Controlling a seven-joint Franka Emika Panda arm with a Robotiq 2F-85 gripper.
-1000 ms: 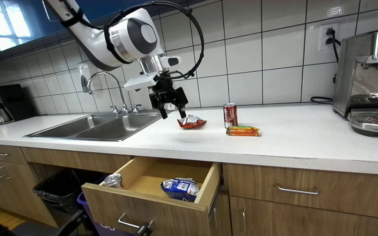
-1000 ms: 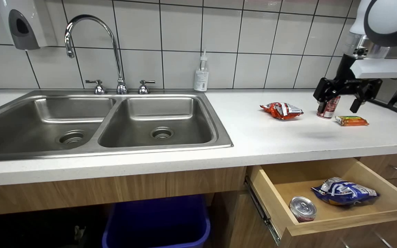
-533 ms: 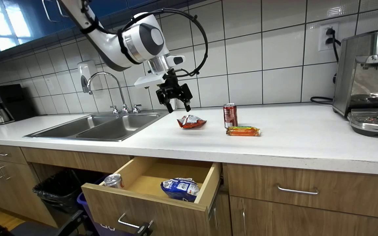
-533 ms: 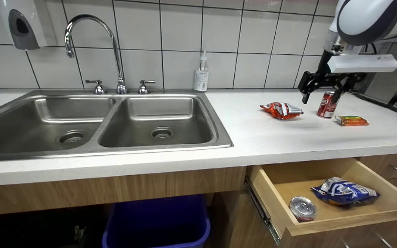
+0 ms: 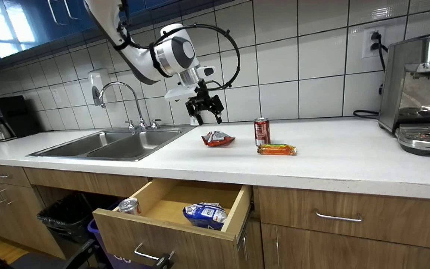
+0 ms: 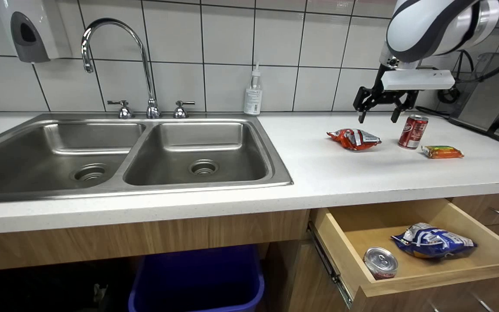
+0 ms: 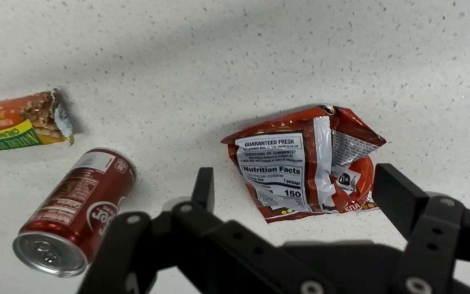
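Wrist view: red bag (image 7: 300, 163) lies below pincer (image 7: 294, 183), btwn spread tips.

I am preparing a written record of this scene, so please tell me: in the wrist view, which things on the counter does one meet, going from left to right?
Snack bar, cut off by the picture's edge → soda can → red snack bag, seen between the fingers.
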